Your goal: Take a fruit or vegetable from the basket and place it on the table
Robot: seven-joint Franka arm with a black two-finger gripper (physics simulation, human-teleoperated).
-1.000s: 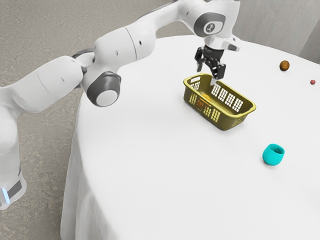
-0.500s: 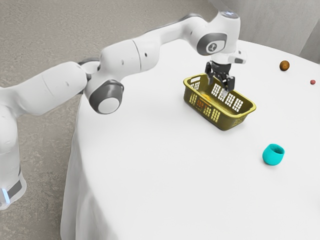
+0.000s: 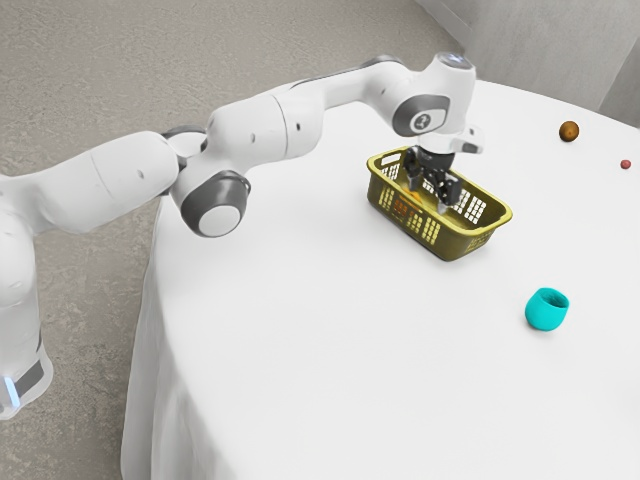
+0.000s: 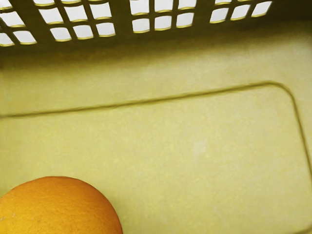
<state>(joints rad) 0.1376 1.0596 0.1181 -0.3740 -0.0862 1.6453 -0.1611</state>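
Observation:
The gripper point(image 3: 428, 196) reaches down inside the yellow-green basket point(image 3: 458, 244), its two fingers apart. In the exterior view, an orange point(image 3: 401, 207) shows through the openings of the basket's near wall, toward the end at the exterior view's left, close to one finger. Seen from the wrist view, the orange point(image 4: 61, 207) rests on the bare floor of the basket point(image 4: 195, 146), partly cut off by the picture's edge. Nothing shows pinched between the fingers.
A turquoise cup point(image 3: 546, 310) stands on the white table point(image 3: 330, 330), apart from the basket. Farther off lie a brown round item point(image 3: 569, 131) and a small red one point(image 3: 626, 164). The basket's walls surround the fingers.
First my hand moved toward the exterior view's right and down over the basket; then it sank lower inside, drifting slightly back left. The basket and the other items have stayed still.

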